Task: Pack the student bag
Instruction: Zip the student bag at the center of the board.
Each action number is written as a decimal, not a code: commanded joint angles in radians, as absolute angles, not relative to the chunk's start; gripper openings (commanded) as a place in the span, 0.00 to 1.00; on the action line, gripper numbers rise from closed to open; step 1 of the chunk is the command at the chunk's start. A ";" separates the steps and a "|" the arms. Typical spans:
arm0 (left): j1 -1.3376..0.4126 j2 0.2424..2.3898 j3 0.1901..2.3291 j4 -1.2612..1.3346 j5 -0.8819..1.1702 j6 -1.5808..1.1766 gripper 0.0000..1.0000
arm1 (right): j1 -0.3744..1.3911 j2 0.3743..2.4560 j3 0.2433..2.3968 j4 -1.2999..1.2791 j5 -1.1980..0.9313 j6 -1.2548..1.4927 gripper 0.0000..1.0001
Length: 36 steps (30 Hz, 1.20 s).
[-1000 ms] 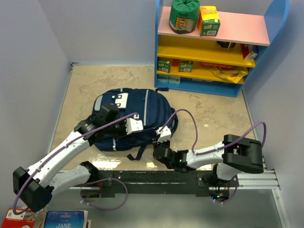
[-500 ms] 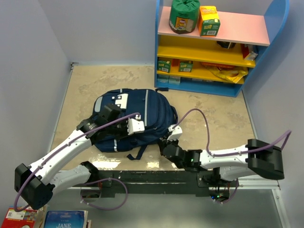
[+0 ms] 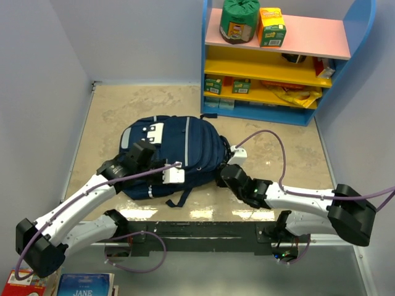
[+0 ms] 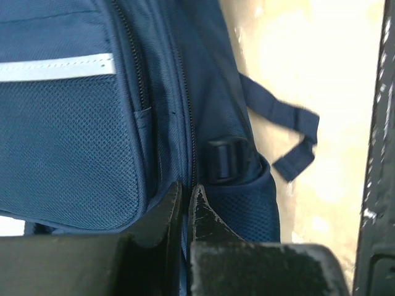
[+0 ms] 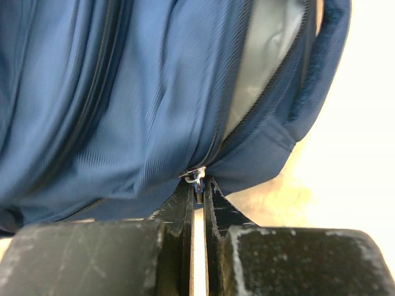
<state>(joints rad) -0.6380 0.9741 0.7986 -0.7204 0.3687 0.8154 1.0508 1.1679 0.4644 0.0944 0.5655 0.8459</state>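
Table: beige top, with the shelf unit at the far right corner.

The student bag lies flat on the table, centre-left, in front of the shelf unit and nearly touching it. Navy, white patches facing up. One arm comes in from each side.

The left gripper is at the bag's near-left side. Its fingers are pressed nearly together, nipping a fold of navy fabric right at a zipper seam, next to the mesh side pocket. Buckle just beyond the fingertips. A loose strap trails off onto the table.

The right gripper is at the bag's right edge. Fingers are closed, pinching the small metal zipper pull between the tips. Beyond the pull the zipper is parted and grey lining shows in the gap.
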 commanded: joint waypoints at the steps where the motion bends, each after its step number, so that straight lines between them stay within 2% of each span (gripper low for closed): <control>1: -0.634 0.888 0.732 -0.980 0.219 0.926 0.00 | 0.966 1.184 0.540 0.058 0.650 0.758 0.00; 6: -0.626 0.842 0.718 -1.003 0.131 0.936 0.00 | 0.962 1.146 0.583 0.089 0.596 0.643 0.00; 8: -0.615 0.816 0.669 -0.867 0.001 0.913 0.00 | 0.962 1.132 0.572 0.110 0.551 0.626 0.00; 10: -0.601 0.793 0.663 -0.731 -0.075 0.879 0.00 | 0.963 1.121 0.528 0.176 0.415 0.623 0.00; 12: -0.601 0.819 0.713 -0.697 -0.043 0.821 0.07 | 0.965 1.118 0.488 0.250 0.248 0.624 0.00; 15: -0.601 0.856 0.898 -0.771 0.153 0.776 0.15 | 0.969 1.117 0.420 0.385 0.105 0.641 0.00; 16: -0.603 0.844 0.961 -0.829 0.214 0.807 0.26 | 0.969 1.120 0.408 0.417 0.028 0.643 0.00; 17: -0.603 0.825 0.980 -0.842 0.309 0.833 0.35 | 0.969 1.120 0.410 0.411 0.012 0.646 0.00; 19: -0.604 0.784 1.020 -0.873 0.362 0.890 0.50 | 0.969 1.120 0.411 0.397 0.002 0.640 0.00; 20: -0.609 0.787 1.035 -0.890 0.426 0.899 0.61 | 0.968 1.114 0.411 0.394 0.002 0.640 0.00; 21: -0.614 0.811 1.052 -0.908 0.463 0.899 1.00 | 0.969 1.108 0.410 0.393 0.002 0.641 0.00; 25: -0.690 0.926 1.131 -0.940 0.514 0.880 1.00 | 0.968 1.098 0.391 0.405 -0.021 0.652 0.00; 29: -0.793 0.972 1.066 -0.801 0.482 0.900 1.00 | 0.969 1.129 0.397 0.394 -0.028 0.641 0.00; 36: -0.828 1.055 0.976 -0.640 0.505 0.933 1.00 | 0.968 1.141 0.396 0.405 -0.044 0.621 0.00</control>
<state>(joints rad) -0.8074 1.0275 1.0073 -0.7883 0.4690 0.9096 0.9680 1.1385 0.3901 0.3298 0.0044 0.6514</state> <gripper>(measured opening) 0.997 0.037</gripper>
